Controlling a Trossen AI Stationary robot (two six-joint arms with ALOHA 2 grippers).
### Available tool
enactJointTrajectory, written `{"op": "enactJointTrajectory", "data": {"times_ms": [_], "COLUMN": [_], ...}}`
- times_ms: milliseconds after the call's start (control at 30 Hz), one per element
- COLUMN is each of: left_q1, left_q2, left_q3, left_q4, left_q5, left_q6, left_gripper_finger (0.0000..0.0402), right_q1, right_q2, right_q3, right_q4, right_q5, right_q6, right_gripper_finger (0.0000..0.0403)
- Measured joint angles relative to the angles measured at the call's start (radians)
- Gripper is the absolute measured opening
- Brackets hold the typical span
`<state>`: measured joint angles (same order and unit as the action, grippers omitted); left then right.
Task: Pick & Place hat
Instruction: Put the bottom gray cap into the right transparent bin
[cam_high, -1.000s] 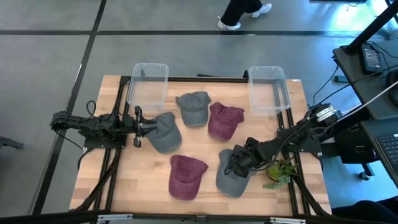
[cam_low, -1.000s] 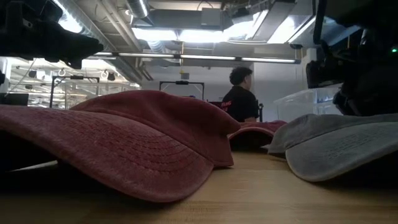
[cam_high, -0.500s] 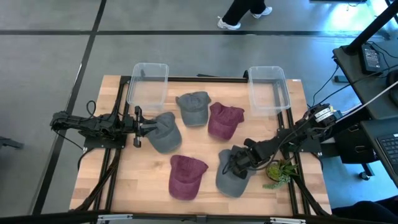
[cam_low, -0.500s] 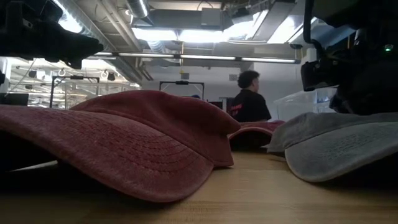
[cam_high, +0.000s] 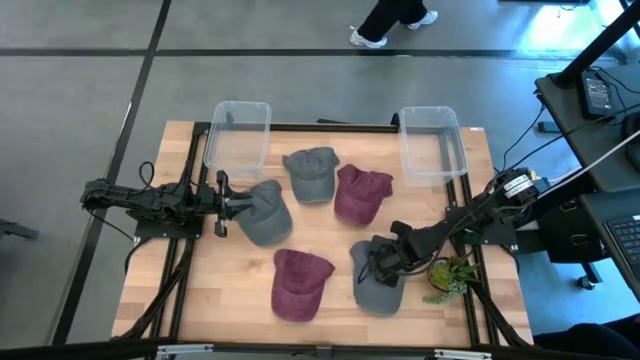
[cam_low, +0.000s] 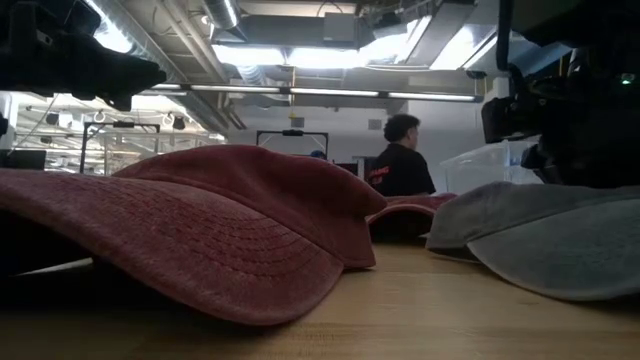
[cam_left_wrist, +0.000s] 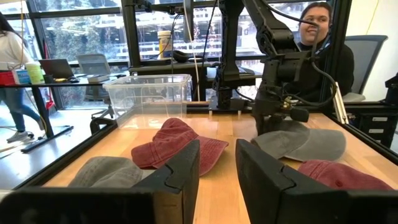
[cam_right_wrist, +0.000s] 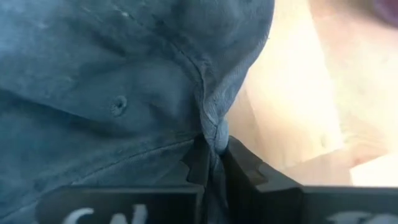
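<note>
Right gripper (cam_high: 372, 262): pinched on grey cap (cam_high: 379, 285); we judge lifting toward a clear bin (cam_high: 433, 146) comes next. Left gripper (cam_left_wrist: 217, 163): parted, empty.

Two dark jointed arms (cam_high: 140, 198), black cables alongside.

The left gripper (cam_left_wrist: 217, 163) sits well above the table (cam_left_wrist: 224, 134), jaws parted with a narrow gap and nothing between them. Just past them lies a red hat (cam_left_wrist: 175, 144), with a grey hat (cam_left_wrist: 109, 171) nearer on one side and another red hat (cam_left_wrist: 339, 173) on the other. Farther off, the right arm (cam_left_wrist: 277, 74) reaches down onto a second grey hat (cam_left_wrist: 305, 140). A clear bin (cam_left_wrist: 148, 96) stands at the far edge. A person (cam_left_wrist: 320, 37) sits behind the table, and another person (cam_left_wrist: 15, 74) stands by a desk.
</note>
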<state>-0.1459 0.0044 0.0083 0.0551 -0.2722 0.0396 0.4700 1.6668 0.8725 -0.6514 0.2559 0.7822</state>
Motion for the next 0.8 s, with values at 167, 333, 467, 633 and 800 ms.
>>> {"op": "enactJointTrajectory", "data": {"times_ms": [167,333,467,633,800], "left_q1": [0.0,0.0,0.0,0.0,0.0], "left_q2": [0.0,0.0,0.0,0.0,0.0], "left_q3": [0.0,0.0,0.0,0.0,0.0], "left_q4": [0.0,0.0,0.0,0.0,0.0], "left_q5": [0.0,0.0,0.0,0.0,0.0], "left_q6": [0.0,0.0,0.0,0.0,0.0], "left_gripper_finger": [0.01,0.0097,0.01,0.0101,0.0098], "right_q1": [0.022,0.043,0.045,0.045,0.045], "right_q2": [-0.058,-0.112,-0.161,-0.212,-0.274], "right_q3": [0.042,0.055,0.059,0.058,0.059], "right_q4": [-0.075,-0.13,-0.16,-0.156,-0.156], "right_q5": [0.07,0.122,0.158,0.203,0.231], "right_q6": [-0.013,-0.009,-0.012,-0.066,-0.102], "right_gripper_finger": [0.0026,0.0026,0.0026,0.0026,0.0026]}}
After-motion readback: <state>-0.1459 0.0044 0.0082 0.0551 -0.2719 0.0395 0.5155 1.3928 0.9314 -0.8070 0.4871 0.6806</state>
